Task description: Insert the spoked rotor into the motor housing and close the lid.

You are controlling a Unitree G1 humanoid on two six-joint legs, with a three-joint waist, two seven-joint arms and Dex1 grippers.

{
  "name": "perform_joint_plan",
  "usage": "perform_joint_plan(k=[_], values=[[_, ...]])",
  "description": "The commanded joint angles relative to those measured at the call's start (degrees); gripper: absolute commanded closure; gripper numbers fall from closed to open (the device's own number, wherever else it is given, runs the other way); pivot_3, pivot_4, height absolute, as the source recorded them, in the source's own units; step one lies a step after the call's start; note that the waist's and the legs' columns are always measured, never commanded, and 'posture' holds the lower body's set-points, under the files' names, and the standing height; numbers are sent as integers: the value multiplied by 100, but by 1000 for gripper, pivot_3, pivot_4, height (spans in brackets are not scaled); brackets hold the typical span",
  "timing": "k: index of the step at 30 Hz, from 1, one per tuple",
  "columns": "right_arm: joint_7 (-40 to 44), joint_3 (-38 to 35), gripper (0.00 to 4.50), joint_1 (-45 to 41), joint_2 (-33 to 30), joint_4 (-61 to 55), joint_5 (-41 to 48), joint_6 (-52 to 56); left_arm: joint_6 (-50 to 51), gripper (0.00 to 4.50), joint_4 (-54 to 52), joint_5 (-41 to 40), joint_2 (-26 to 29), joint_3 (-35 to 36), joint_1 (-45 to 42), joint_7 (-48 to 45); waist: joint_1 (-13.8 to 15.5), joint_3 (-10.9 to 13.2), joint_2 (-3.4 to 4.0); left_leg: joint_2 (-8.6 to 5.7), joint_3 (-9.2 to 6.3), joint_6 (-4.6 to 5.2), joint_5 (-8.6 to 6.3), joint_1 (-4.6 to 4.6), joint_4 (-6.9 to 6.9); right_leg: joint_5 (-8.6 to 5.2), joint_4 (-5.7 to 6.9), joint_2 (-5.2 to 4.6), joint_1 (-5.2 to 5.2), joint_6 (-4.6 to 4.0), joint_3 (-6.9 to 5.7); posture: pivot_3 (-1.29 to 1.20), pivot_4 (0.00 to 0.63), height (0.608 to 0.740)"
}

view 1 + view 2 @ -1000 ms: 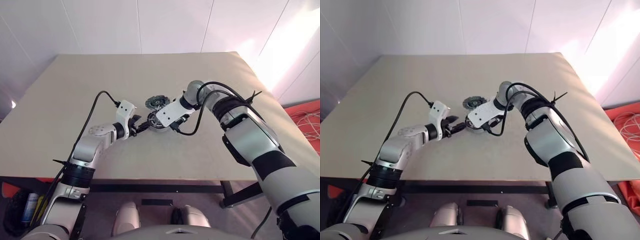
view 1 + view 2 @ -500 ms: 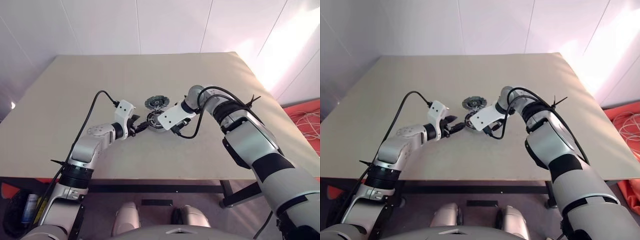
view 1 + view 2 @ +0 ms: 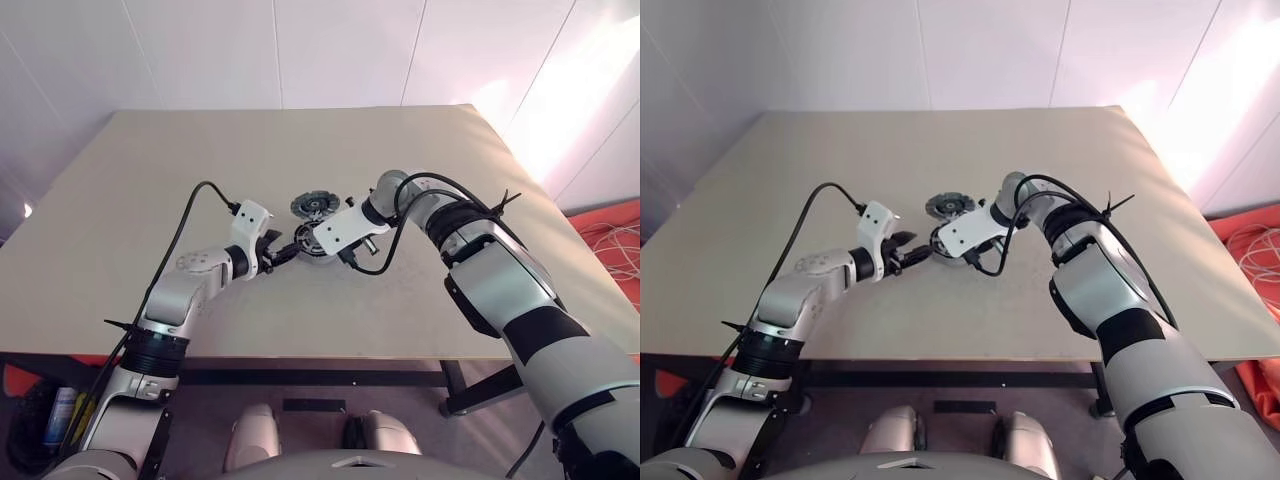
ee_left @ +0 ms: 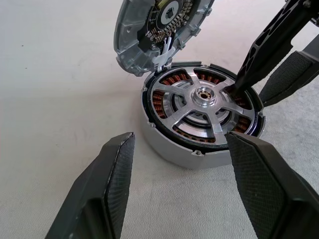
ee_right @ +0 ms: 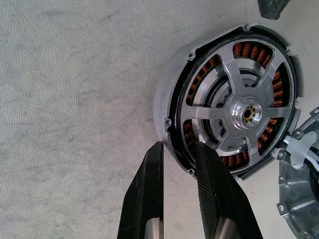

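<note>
Sitting mid-table (image 3: 420, 300), motor housing (image 4: 199, 127) carrying spoked rotor (image 4: 204, 99) seated over copper windings. Lid (image 4: 154, 30) leaning tilted against housing's far edge. Left gripper (image 4: 177, 191) hovering wide open just before housing. Right gripper (image 5: 179, 191) pinching housing's rim, fingers nearly together.

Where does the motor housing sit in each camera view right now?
Left eye view: motor housing mid-table, between the two arms.
Right eye view: same spot, just left of picture centre.
Left wrist view: directly ahead of the open left tool.
Right wrist view: close ahead of the right tool.
Shared landmark: the lid, tilted up at the housing's edge.
</note>
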Motion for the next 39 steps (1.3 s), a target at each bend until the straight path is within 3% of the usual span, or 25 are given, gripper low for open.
perform_joint_plan(k=[1, 6, 11, 21, 27, 31, 37, 39], values=[[-103, -47, 3462, -207, -49, -48, -8, -38, -49, 1388, -189, -8, 8, 75, -68, -23, 0, 0, 0, 0, 0, 1, 0, 0, 0, 0, 0, 0, 0, 0, 0, 0, 0, 740], [-12, 28, 3462, -263, -67, -94, -94, -281, -73, 1388, -144, 3, 5, 77, -93, -31, -1, 0, 0, 0, 0, 1, 0, 0, 0, 0, 1, 0, 0, -1, 0, 0, 0, 740], [211, 13, 4485, -281, -62, -138, -68, -527, -106, 1388, -91, 14, -17, 89, -103, -21, 2, 0, 0, 0, 0, 2, 0, 0, 0, 0, 0, 0, 0, -1, 0, 0, 0, 740], [282, -78, 4496, -370, -82, -244, 40, -708, -145, 1388, -45, 26, -31, 112, -85, -11, -1, 1, 1, 0, 0, 8, 1, -5, 0, 0, -2, 0, -3, -1, 0, 0, 0, 740], [1313, -165, 4496, -256, -531, -643, 388, -1159, -153, 1388, -13, 17, -35, 179, -74, 38, 15, 3, 2, -1, -1, 11, 1, -12, 1, 0, -3, 0, -6, -1, 0, 0, 0, 740], [2467, -213, 4496, 37, -944, -1266, 918, -674, -117, 1388, -30, -21, -79, 270, 6, 121, 13, 4, 1, -1, -2, 22, -4, -27, 11, 0, -3, 0, -12, -1, -1, 0, 0, 740], [2573, 155, 4496, 614, -1485, -2380, 1213, 799, -57, 1388, -110, -7, -132, 365, 102, 257, 14, 4, 1, 2, -1, 24, -5, -33, 18, 0, -3, 1, -12, -1, -2, 0, 0, 740], [2573, 252, 4496, 1005, -1572, -3267, 1624, 2249, -54, 1388, -132, -13, -123, 408, 136, 298, 21, 4, 1, 3, -1, 24, -5, -33, 18, 0, -4, 3, -9, 0, -2, 0, 0, 740]])
